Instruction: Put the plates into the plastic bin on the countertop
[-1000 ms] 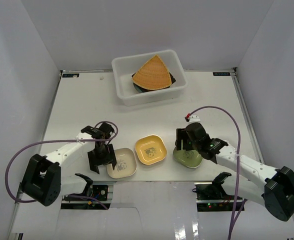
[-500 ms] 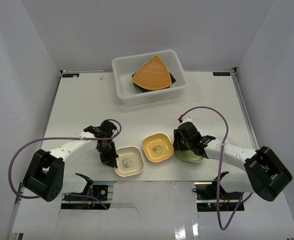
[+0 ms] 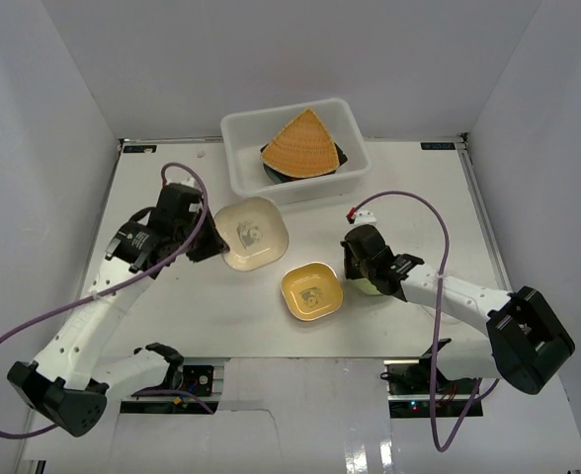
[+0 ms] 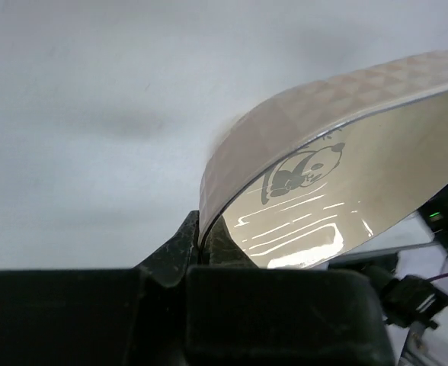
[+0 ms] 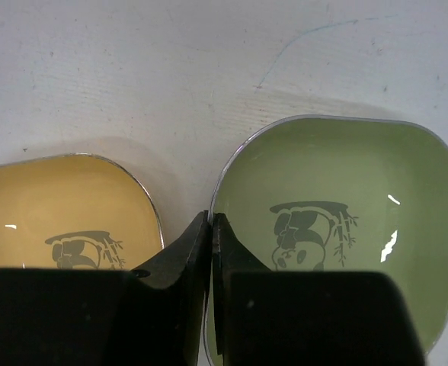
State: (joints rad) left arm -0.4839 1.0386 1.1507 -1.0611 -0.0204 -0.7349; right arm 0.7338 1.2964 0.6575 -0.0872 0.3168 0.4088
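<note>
My left gripper point(image 3: 211, 240) is shut on the rim of the small square cream plate point(image 3: 253, 232) and holds it tilted above the countertop point(image 3: 271, 331), just in front of the plastic bin point(image 3: 300, 188). In the left wrist view the fingertips of the left gripper point(image 4: 203, 232) pinch the cream plate point(image 4: 346, 183) at its edge. My right gripper point(image 3: 362, 272) is shut on the left rim of the green plate point(image 3: 373, 287), which lies on the countertop. The right wrist view shows the right gripper point(image 5: 211, 225) clamping the green plate point(image 5: 338, 213), with the yellow plate point(image 5: 56, 206) beside it.
The yellow plate point(image 3: 312, 291) lies between the arms, close to the green one. The bin holds an orange fan-shaped plate point(image 3: 300, 143) on top of a dark plate point(image 3: 271, 172). White walls close in the countertop on three sides. Purple cables loop over both arms.
My left gripper closed on the cream plate and lifted it from the near edge up toward the bin. My right gripper shut on the green plate's rim.
</note>
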